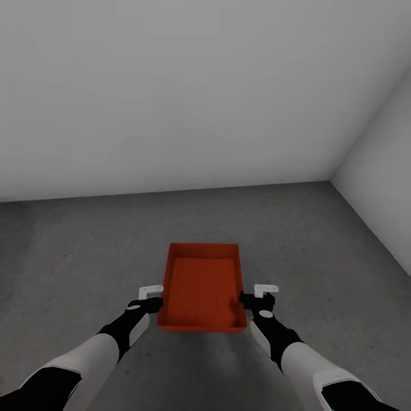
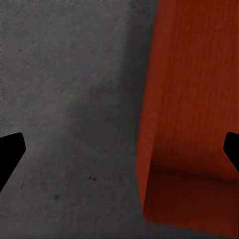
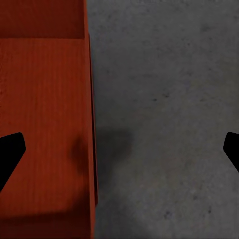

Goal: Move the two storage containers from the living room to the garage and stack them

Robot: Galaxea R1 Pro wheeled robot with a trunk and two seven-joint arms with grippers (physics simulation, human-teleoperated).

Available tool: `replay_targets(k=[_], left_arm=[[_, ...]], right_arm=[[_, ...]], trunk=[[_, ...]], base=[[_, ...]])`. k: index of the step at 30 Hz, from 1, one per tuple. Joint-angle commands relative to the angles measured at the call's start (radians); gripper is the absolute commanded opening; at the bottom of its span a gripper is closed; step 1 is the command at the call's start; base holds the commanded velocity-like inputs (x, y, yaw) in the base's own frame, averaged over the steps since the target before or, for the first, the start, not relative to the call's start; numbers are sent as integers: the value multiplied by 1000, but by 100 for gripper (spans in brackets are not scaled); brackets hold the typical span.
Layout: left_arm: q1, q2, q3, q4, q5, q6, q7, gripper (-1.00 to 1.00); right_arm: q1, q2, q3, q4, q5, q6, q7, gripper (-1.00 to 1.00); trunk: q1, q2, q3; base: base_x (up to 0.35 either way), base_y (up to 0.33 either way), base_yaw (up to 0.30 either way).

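While your left claw (image 1: 155, 301) and right claw (image 1: 246, 298) stand spread astride the box (image 1: 202, 288) walls on the garage floor (image 1: 74, 257), closing unevenly could tilt it.

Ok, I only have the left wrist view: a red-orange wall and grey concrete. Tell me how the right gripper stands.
Observer: The right gripper is open. In its wrist view it straddles the right wall of the plain red-orange rectangular open-topped container.
Operator: Now report what's in that box.
Observer: Nothing. The head view shows its bottom bare.
Operator: Give me what's ahead.
Observer: A plain white wall beyond the dark grey concrete floor, meeting a side wall at the right.
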Motion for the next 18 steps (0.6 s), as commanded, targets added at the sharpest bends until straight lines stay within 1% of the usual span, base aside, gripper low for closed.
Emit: replay_targets(k=[1, 18], left_arm=[[0, 1, -9, -2, 9, 5, 7, 100], [0, 0, -8, -3, 10, 5, 6, 100]], right_arm=[[-1, 0, 8, 1, -8, -3, -5, 100], [-1, 0, 9, 1, -10, -1, -4, 100]], trunk=[[-4, 7, 3], [-69, 126, 56]], base=[[0, 0, 0], [0, 0, 0]])
